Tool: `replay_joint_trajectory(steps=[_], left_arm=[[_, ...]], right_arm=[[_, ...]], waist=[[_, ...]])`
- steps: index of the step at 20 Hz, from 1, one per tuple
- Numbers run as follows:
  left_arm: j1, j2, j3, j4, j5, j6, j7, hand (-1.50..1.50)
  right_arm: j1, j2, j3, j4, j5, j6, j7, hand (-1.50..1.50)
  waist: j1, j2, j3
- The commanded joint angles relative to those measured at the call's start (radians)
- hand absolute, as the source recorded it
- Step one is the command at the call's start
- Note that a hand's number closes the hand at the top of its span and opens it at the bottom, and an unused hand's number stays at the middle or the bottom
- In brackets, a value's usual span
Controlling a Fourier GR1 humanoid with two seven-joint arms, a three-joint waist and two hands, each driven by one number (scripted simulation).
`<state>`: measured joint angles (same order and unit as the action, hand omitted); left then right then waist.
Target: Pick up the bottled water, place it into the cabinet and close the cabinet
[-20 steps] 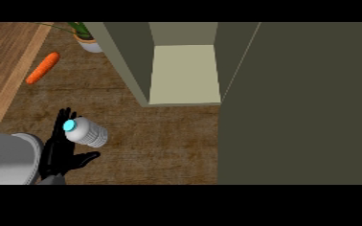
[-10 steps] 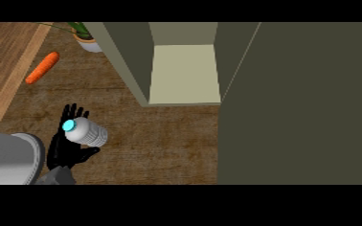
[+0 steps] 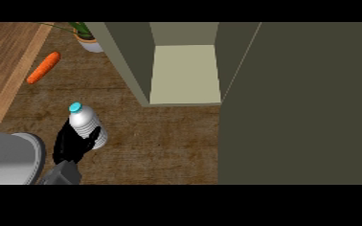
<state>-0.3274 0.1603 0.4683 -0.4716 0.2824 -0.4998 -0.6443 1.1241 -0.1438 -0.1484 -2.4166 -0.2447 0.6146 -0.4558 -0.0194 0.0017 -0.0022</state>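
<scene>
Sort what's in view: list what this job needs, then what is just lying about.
For the job:
- bottled water, blue cap up
- left hand, fingers curled round the bottle
- cabinet, standing open
- cabinet door, swung out at the right

Lying about:
- carrot, on the counter at the left
- potted plant, beside the cabinet

Dark wooden counter [image 3: 163, 139]; paler wooden strip [image 3: 14, 52] along its left.
</scene>
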Motion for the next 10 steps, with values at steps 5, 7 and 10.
replay_joint_trajectory(steps=[5,7,10], left_arm=[[-0.014,-0.032,-0.017,-0.062,0.0,0.027,-0.102,1.5],[-0.003,-0.064,-0.049,-0.065,-0.046,0.069,-0.172,1.5],[-0.012,-0.156,-0.113,-0.11,-0.079,0.178,-0.223,1.5]], right_arm=[[0.034,0.007,-0.022,-0.146,-0.087,0.002,0.039,-1.5],[0.028,0.004,-0.011,-0.178,-0.093,-0.011,0.051,-1.5],[0.0,0.0,-0.008,-0.108,-0.082,0.001,0.036,-1.5]], waist=[[0.009,-0.002,0.001],[0.007,0.001,0.0],[0.005,-0.002,0.001]])
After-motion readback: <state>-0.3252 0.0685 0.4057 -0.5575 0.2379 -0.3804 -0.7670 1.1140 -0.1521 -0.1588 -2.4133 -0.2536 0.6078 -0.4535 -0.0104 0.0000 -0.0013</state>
